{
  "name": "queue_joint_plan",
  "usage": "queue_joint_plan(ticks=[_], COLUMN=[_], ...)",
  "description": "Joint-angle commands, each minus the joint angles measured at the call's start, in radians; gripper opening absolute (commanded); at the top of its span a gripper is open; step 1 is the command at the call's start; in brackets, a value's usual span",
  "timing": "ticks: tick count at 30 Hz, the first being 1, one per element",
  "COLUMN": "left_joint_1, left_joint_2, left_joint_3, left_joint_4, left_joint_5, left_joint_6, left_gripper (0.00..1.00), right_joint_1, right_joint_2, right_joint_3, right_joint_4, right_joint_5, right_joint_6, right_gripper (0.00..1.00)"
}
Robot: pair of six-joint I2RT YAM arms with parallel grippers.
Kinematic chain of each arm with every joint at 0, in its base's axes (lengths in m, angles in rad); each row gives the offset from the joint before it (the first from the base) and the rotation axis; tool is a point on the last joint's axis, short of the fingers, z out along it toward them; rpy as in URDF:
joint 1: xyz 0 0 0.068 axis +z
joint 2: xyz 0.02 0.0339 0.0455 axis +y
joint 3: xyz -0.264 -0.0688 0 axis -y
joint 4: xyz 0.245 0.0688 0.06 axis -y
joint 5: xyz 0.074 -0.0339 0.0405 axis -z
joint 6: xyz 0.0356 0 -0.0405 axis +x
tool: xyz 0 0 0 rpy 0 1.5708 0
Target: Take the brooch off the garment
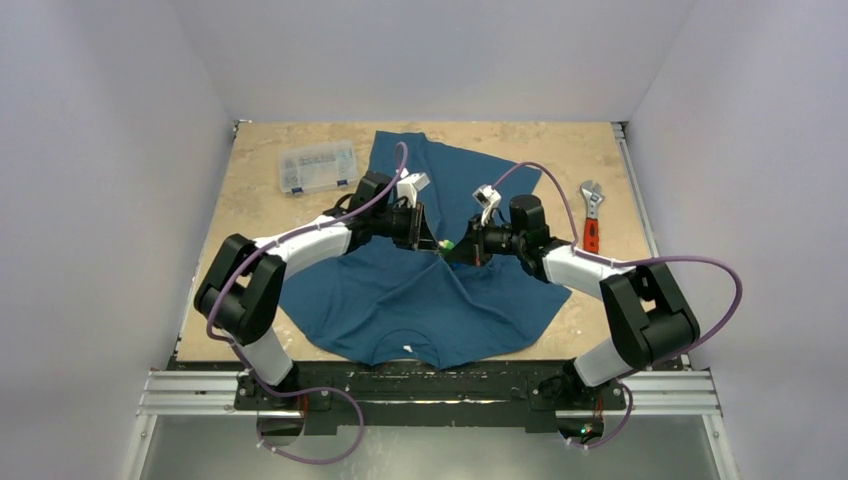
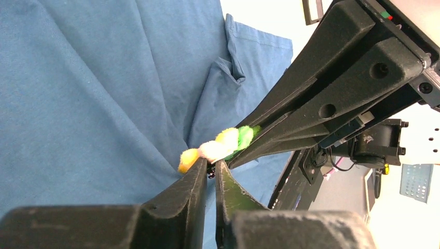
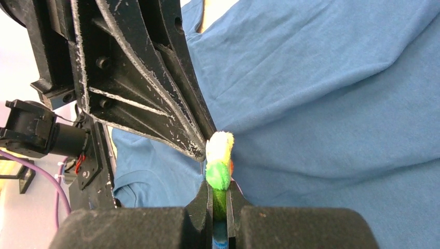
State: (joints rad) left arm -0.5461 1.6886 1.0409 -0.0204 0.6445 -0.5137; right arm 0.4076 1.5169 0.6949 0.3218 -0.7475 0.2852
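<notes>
The garment (image 1: 400, 300), a dark teal T-shirt, lies spread on the table and is pulled up into a peak at its middle. The brooch (image 1: 447, 243) sits at that peak, with fuzzy yellow and green petals showing. My right gripper (image 3: 219, 181) is shut on the brooch (image 3: 219, 155), edge-on between its fingers. My left gripper (image 2: 210, 168) is nearly closed just under the brooch (image 2: 220, 147), its tips pinching a small dark piece at the brooch's back. The two grippers meet tip to tip. The garment (image 2: 93, 104) hangs in folds from this point.
A red-handled wrench (image 1: 591, 215) lies on the table to the right of the garment. A clear plastic parts box (image 1: 318, 167) sits at the back left. The bare tabletop (image 1: 250, 215) shows around the shirt. White walls close in both sides.
</notes>
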Motion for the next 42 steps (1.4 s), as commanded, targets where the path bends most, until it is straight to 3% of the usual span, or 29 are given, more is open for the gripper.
queue_joint_plan(ticks=[1,3,13,23,31,36,42], left_joint_1=[-0.014,-0.023,-0.085,-0.132,-0.140,-0.134,-0.107], left_joint_2=[0.015,0.018,0.012,-0.022,-0.016,-0.001,0.012], left_joint_3=[0.048,0.049,0.042,0.065,0.065,0.076,0.077], left_joint_4=[0.029,0.028,-0.015,-0.120,-0.063,-0.058,-0.056], left_joint_5=[0.019,0.024,0.004,-0.067,-0.025,-0.025,-0.024], left_joint_6=[-0.008,-0.008,0.012,0.157,0.097,0.064,0.041], left_gripper=[0.04,0.00,0.00,0.00,0.00,0.00,0.00], right_joint_1=[0.006,0.006,0.005,0.005,0.007,0.013,0.013], right_joint_2=[-0.032,-0.031,-0.018,-0.012,-0.001,0.004,0.024], right_joint_3=[-0.005,-0.001,0.015,0.024,0.019,0.017,0.012], right_joint_4=[0.043,0.042,0.046,0.044,0.047,0.015,-0.010], right_joint_5=[-0.006,-0.006,-0.013,-0.016,-0.018,-0.004,0.002], right_joint_6=[-0.015,-0.015,-0.011,-0.014,-0.021,-0.056,-0.083], right_gripper=[0.00,0.00,0.02,0.03,0.12,0.26,0.31])
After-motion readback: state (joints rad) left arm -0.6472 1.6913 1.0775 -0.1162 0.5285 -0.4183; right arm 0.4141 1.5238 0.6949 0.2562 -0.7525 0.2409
